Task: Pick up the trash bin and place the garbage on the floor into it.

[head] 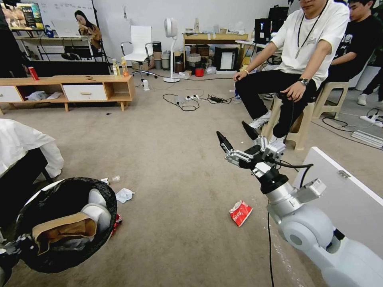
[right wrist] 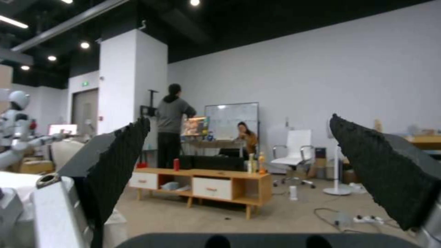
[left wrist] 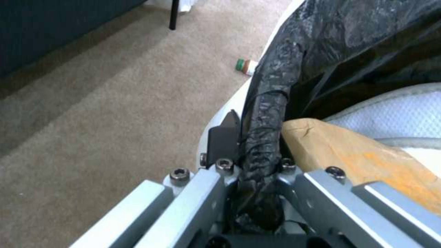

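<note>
Head view: you're holding the trash bin (head: 66,225) w/ left gripper (left wrist: 250,162) clenched on its rim, paper bag (head: 64,231) inside. Right gripper (head: 239,137) is hanging released. Snack packet (head: 240,212), tissue (head: 124,195), bottle (head: 111,179) beside bin are still waiting on the floor (head: 179,159).

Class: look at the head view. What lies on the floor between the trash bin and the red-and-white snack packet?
Mostly bare carpet; a crumpled white tissue lies close beside the trash bin, short of the snack packet.

No text can be read; the snack packet (head: 240,212) bears illegible white marks.
</note>
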{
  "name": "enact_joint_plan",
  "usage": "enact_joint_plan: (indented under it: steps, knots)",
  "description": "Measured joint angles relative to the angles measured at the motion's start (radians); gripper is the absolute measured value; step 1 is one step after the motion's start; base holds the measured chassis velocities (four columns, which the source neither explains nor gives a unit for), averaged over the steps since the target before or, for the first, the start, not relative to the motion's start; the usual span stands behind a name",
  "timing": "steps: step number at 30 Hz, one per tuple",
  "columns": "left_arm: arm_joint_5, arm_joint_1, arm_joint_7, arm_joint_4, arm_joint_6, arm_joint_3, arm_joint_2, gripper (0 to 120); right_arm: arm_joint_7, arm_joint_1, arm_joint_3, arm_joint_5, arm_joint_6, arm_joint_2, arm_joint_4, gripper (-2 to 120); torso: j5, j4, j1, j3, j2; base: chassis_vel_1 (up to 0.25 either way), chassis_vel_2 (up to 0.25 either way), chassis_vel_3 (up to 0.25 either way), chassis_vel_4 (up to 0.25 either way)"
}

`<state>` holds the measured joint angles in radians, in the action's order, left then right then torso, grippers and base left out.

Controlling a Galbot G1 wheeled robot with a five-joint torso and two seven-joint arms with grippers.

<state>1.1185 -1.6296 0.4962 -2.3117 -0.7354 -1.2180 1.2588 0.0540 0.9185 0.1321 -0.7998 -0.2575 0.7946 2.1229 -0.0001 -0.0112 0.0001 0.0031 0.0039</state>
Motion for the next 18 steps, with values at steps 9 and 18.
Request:
enact_joint_plan:
  steps: [9, 18]
  knots:
    - [-0.004, 0.012, 0.004, -0.008, 0.0, 0.053, -0.001, 1, 0.08, 0.11, 0.098, 0.148, 0.003, 0.012, -0.009, 97, 0.0002, 0.0, 0.0, 0.0, 0.0, 0.0, 0.0, 0.0, 0.0]
    - [-0.107, 0.004, -0.04, 0.014, 0.0, 0.154, 0.023, 1, 0.343, 0.179, 0.172, 0.247, 0.116, 0.055, -0.042, 96, 0.0003, 0.0003, 0.0, 0.0, 0.0, 0.0, 0.0, 0.0, 0.0]
